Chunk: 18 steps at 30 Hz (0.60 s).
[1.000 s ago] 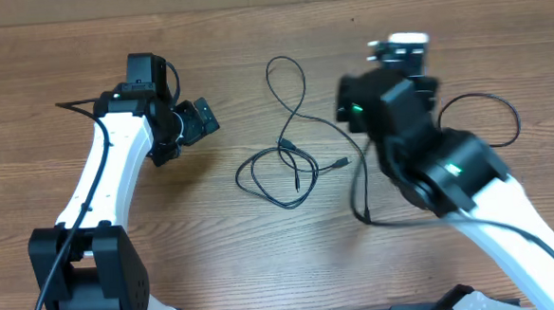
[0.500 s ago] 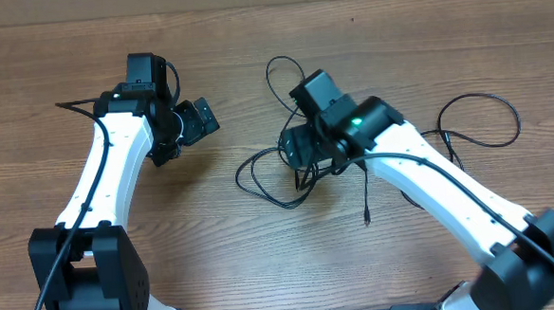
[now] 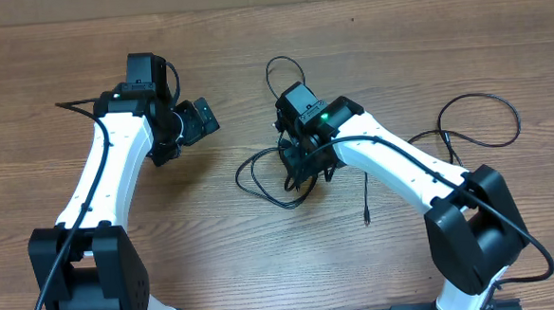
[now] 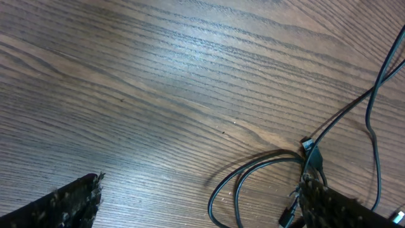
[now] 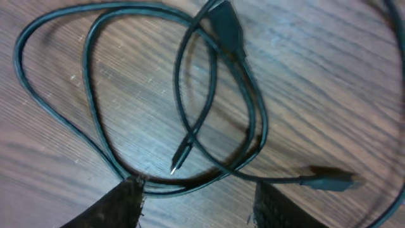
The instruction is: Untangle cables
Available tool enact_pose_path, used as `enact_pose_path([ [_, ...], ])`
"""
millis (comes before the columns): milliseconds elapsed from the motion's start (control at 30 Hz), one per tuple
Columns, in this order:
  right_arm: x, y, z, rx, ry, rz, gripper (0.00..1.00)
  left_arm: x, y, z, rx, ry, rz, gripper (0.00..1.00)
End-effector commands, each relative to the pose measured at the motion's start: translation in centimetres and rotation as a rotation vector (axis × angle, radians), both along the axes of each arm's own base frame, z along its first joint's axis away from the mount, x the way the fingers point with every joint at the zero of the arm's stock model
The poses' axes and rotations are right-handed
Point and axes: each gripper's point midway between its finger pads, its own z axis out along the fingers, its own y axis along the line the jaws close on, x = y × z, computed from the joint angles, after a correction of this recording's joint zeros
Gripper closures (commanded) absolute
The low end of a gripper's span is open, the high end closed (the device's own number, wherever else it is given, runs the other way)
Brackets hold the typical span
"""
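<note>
The cables (image 3: 258, 183) lie tangled at mid-table as thin black loops, with one strand arching away towards the far side (image 3: 290, 71). My right gripper (image 3: 301, 165) hangs right over the tangle. In the right wrist view its jaws (image 5: 202, 204) stand apart, and two crossing strands (image 5: 190, 183) and a small plug tip (image 5: 180, 157) lie just ahead of the fingertips. Nothing is pinched. My left gripper (image 3: 196, 123) stands wide open to the left of the tangle, with nothing in it. Its wrist view shows the cable loop (image 4: 253, 174) beside its right finger (image 4: 335, 209).
Another thin black cable (image 3: 491, 106) loops at the right side, and a loose plug end (image 3: 367, 219) lies in front of the right arm. A black wire (image 3: 73, 107) runs off the left arm. Bare wood lies around the tangle.
My right arm has swung in from the right and now sits over the tangle, and its jaws have narrowed. The left arm has stayed still.
</note>
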Motion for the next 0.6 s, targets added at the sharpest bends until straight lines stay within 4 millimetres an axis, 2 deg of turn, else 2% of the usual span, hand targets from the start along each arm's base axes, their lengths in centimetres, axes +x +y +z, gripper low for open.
enact_pose_path([
  [0,0.7,-0.3,-0.5,-0.028,-0.027,0.017,0.48,-0.2,0.1,-0.6,0.006,0.018,0.014,0.01],
  [167,1.0,0.0,-1.4,-0.028,-0.028,0.024,0.51,-0.2,0.1,-0.6,0.006,0.018,0.014,0.01],
  [267,0.5,0.4,-2.0,-0.013,0.000,0.079,0.60,-0.2,0.1,-0.6,0.006,0.018,0.014,0.01],
  [567,0.3,0.4,-2.5,-0.012,0.008,0.105,0.62,-0.2,0.1,-0.6,0.006,0.018,0.014,0.00],
])
